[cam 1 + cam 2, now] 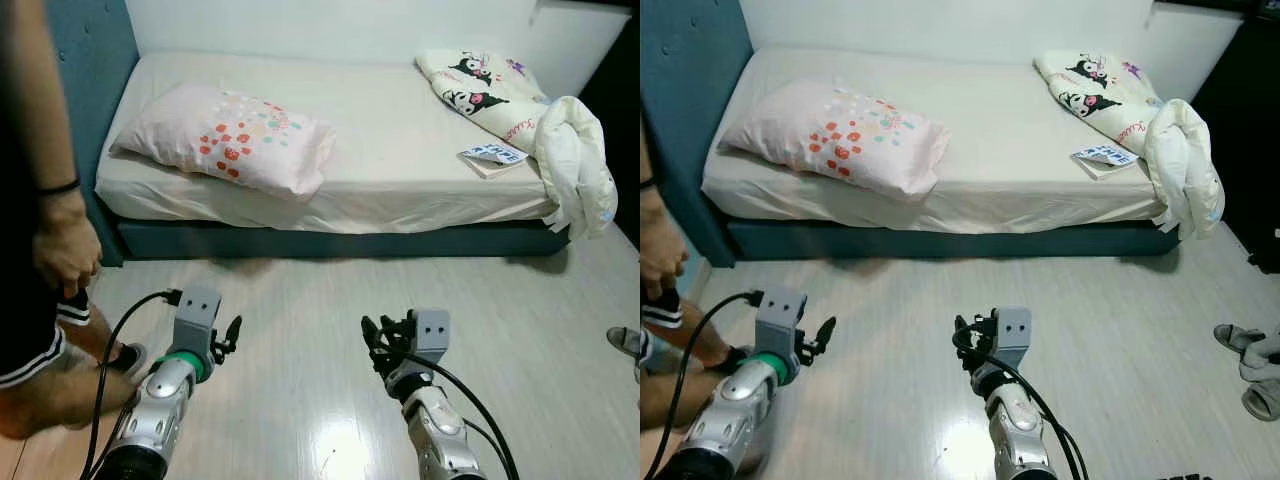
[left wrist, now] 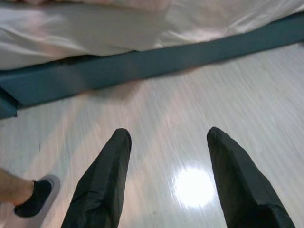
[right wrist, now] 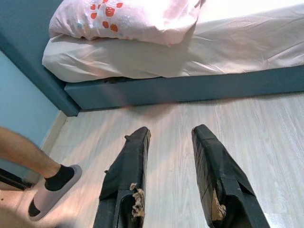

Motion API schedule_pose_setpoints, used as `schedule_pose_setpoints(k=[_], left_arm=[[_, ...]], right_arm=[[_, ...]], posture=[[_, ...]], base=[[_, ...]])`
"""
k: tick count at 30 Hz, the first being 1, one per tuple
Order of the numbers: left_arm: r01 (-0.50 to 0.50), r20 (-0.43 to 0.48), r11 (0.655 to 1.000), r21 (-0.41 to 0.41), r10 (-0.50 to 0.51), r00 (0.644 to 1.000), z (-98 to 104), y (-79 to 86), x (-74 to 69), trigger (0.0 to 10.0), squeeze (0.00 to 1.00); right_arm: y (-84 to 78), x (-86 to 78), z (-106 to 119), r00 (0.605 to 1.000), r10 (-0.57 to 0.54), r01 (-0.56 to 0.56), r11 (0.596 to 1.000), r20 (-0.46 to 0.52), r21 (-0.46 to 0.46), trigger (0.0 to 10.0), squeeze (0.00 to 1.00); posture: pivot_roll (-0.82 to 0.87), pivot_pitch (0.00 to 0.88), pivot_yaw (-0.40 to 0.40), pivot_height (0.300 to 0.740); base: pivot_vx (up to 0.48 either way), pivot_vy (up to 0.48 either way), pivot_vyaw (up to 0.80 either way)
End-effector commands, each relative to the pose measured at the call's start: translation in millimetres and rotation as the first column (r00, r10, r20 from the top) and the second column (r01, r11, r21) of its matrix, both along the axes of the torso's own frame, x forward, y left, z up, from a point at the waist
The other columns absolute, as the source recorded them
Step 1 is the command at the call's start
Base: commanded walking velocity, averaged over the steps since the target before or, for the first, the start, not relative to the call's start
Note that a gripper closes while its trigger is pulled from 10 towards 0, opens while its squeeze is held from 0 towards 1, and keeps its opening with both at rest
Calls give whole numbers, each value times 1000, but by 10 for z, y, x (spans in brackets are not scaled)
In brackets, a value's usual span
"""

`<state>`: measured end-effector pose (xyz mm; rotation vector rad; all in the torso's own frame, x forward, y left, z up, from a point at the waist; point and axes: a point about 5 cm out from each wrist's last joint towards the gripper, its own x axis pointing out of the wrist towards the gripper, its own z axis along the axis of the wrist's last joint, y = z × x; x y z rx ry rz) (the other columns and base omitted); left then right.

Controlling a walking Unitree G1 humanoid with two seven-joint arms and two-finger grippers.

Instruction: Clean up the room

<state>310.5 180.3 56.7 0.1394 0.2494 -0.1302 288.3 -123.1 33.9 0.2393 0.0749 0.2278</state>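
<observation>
— Two grippers, how do they sit?
— Left gripper (image 2: 166, 137) and right gripper (image 3: 171, 135) are held low over the pale wood floor (image 1: 300, 330), fingers apart, holding nothing.
— And the room?
— The bed (image 1: 400, 150) ahead carries a pink pillow (image 1: 225, 135), a book (image 1: 492, 157) and a bunched white duvet (image 1: 575, 160). A person's hand (image 1: 65, 255) hangs at the left.

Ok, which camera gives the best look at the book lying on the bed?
The left eye view shows the book best: it lies flat on the bed, beside the white duvet. The right eye view shows the same. The wrist views catch just the bed's edge and floor, plus the pink pillow in the right one.
</observation>
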Motion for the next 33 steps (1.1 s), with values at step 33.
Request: schedule_pose_setpoints(k=[33], left_arm=[[89,70,990,111,-97,993,110,-111,38,10000,0]], right_arm=[[7,21,42,1000,-15,15,999,15,30,10000,0]], posture=[[112,34,28,735]], base=[[0,0,0]])
